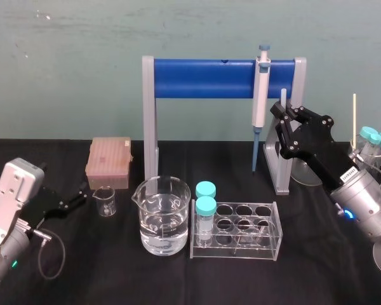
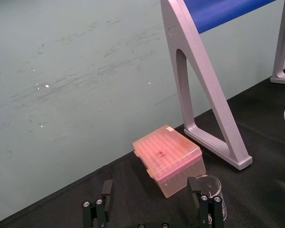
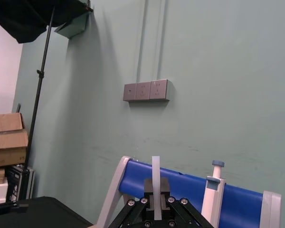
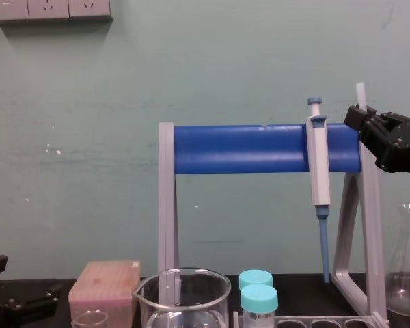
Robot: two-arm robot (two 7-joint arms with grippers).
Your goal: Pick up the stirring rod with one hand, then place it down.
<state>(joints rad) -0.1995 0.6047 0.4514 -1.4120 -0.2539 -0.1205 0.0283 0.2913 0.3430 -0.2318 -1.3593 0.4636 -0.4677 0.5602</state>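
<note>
Above black table (image 1: 82,254), right gripper (image 1: 284,117) holds stirring rod (image 1: 283,96) upright.

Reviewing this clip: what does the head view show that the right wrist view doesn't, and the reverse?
Head view adds the large beaker, tube rack, pink tip box and the left tool, resting open. Right wrist view adds the wall sockets and stacked cardboard boxes. Both share the right tool shut on the upright stirring rod, raised near the blue stand with its hanging pipette.
</note>
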